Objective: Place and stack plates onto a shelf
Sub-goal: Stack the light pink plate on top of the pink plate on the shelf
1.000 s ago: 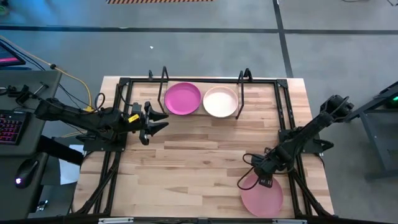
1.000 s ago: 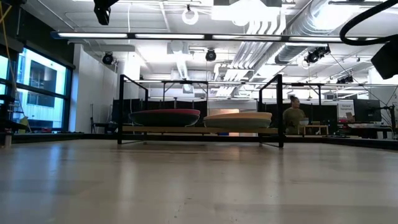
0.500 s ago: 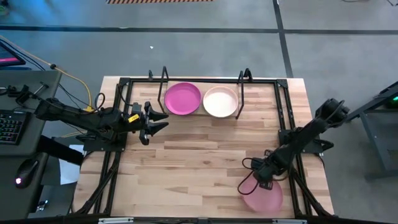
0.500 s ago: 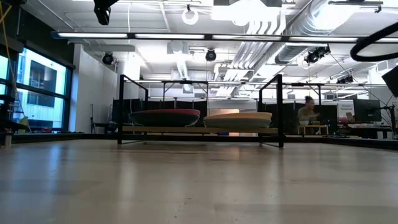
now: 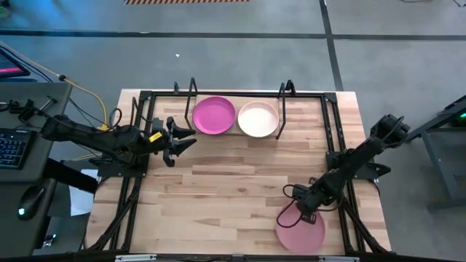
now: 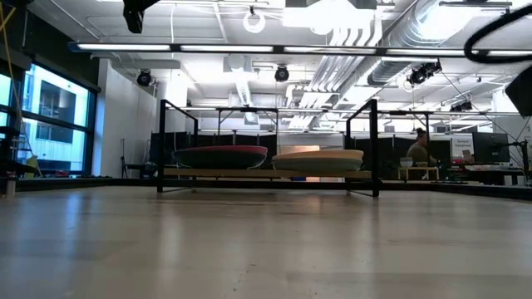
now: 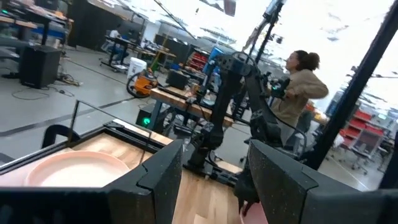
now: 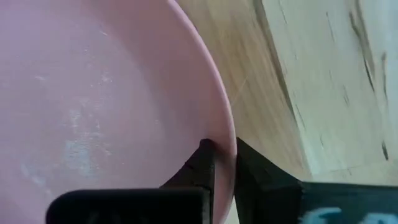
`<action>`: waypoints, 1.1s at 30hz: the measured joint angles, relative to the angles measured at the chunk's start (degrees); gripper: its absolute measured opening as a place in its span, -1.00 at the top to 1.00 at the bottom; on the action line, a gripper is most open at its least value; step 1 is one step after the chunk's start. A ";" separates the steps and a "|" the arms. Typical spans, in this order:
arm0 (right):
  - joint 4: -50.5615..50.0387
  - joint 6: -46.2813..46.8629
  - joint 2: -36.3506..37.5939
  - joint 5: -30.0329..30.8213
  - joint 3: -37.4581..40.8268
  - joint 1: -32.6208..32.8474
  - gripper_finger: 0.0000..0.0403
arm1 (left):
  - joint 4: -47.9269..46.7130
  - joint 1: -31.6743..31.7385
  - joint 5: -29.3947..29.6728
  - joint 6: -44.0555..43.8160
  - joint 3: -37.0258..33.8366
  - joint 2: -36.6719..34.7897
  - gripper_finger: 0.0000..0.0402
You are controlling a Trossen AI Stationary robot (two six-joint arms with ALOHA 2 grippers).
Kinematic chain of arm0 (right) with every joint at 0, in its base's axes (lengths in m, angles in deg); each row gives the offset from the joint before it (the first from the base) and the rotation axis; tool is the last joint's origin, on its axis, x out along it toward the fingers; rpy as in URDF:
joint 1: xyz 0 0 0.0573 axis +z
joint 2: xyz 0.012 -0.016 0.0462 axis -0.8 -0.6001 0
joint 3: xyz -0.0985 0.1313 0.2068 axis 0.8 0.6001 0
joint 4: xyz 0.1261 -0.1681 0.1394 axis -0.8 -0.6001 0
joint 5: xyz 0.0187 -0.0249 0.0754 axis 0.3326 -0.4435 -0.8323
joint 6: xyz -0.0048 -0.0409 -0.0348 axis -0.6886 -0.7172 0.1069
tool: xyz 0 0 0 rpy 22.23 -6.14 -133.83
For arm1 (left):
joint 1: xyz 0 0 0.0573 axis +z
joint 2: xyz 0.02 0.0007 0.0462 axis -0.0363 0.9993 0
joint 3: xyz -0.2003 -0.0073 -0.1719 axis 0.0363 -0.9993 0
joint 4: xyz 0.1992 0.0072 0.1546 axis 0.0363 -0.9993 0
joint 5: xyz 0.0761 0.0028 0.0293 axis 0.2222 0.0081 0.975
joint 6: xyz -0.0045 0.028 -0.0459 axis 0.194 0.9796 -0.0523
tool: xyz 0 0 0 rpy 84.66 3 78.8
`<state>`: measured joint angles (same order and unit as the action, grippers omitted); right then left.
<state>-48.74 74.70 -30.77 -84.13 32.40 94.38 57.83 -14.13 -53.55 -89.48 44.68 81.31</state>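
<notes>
We find the shelf (image 5: 237, 98) at the far edge of the worktop (image 5: 218, 189), between black rod uprights. It holds two plates side by side: the magenta plate (image 5: 214, 115) toward the left arm's side and the cream plate (image 5: 258, 118) just beside it, their rims near or touching. In the low view each of these appears to sit on a darker plate beneath; we cannot tell those colours with certainty.

The pink plate (image 5: 300, 231) lies on the worktop near its front right corner, well apart from the shelf. The right gripper (image 5: 306, 212) is clenched on this plate's rim; the right wrist view shows one finger (image 8: 199, 165) inside the rim and the other outside it.

The left gripper (image 5: 177, 143) hangs just beside the shelf's left end, released, its fingers spread and holding nothing.

We find no legible labels or writing. A person (image 7: 298, 87) stands in the room beyond the worktop.
</notes>
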 joint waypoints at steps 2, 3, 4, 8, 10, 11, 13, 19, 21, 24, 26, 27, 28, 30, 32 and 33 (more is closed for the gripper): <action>-0.35 0.20 1.66 0.75 -0.65 -0.11 0.98 | -0.13 -0.02 1.61 0.00 0.00 -0.90 0.13; -0.08 -0.15 2.84 1.08 -1.00 -0.27 0.99 | -0.12 -0.02 2.62 0.00 0.00 -1.51 0.13; 0.08 -0.28 3.99 1.57 -1.24 -0.40 0.99 | -0.04 -0.02 3.63 0.00 0.00 -2.12 0.13; 0.89 1.04 9.11 4.77 -1.48 -1.99 1.00 | -0.01 0.00 7.48 0.00 0.02 -4.89 0.13; 3.38 1.85 11.14 7.06 -1.48 -3.88 1.00 | -0.07 0.00 9.39 -0.21 0.02 -6.06 0.13; 4.98 1.83 11.81 8.09 -1.48 -5.16 1.00 | -0.09 0.00 10.17 -0.73 0.02 -6.54 0.13; 9.21 1.45 12.53 10.86 -1.48 -8.01 1.00 | -0.02 0.02 11.41 -1.84 0.02 -7.24 0.13; 23.76 2.36 10.97 21.79 -1.57 -20.04 1.00 | -0.15 0.02 11.68 -1.93 0.02 -7.63 0.13; 27.59 5.18 9.46 25.77 -2.42 -24.16 1.00 | -0.07 0.02 11.55 -0.78 0.02 -7.63 0.13; 28.10 4.65 6.25 30.79 -7.94 -29.53 1.00 | -0.09 0.02 10.97 0.42 0.02 -7.63 0.13; 25.60 4.31 3.04 32.83 -12.98 -33.24 1.00 | -0.05 0.02 10.43 0.50 0.02 -7.63 0.13; 23.91 4.34 1.00 33.57 -15.75 -35.05 1.00 | -0.04 0.00 10.37 0.54 0.02 -7.67 0.13; 22.28 4.32 -1.08 34.18 -18.72 -36.78 1.00 | -0.10 0.00 10.31 0.75 0.02 -7.77 0.13; 18.56 4.35 -5.24 35.53 -24.63 -40.06 1.00 | 0.03 0.00 10.32 1.04 0.02 -8.02 0.13; 14.69 5.01 -9.44 36.05 -29.92 -43.22 1.00 | 0.02 0.02 10.32 1.03 0.02 -8.03 0.13; 13.05 5.47 -11.67 35.98 -32.25 -44.78 1.00 | 0.03 0.02 10.32 1.03 0.02 -8.02 0.13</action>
<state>-35.69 80.16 -42.44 -48.15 0.15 49.59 57.86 -14.11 -43.23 -88.46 44.70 73.29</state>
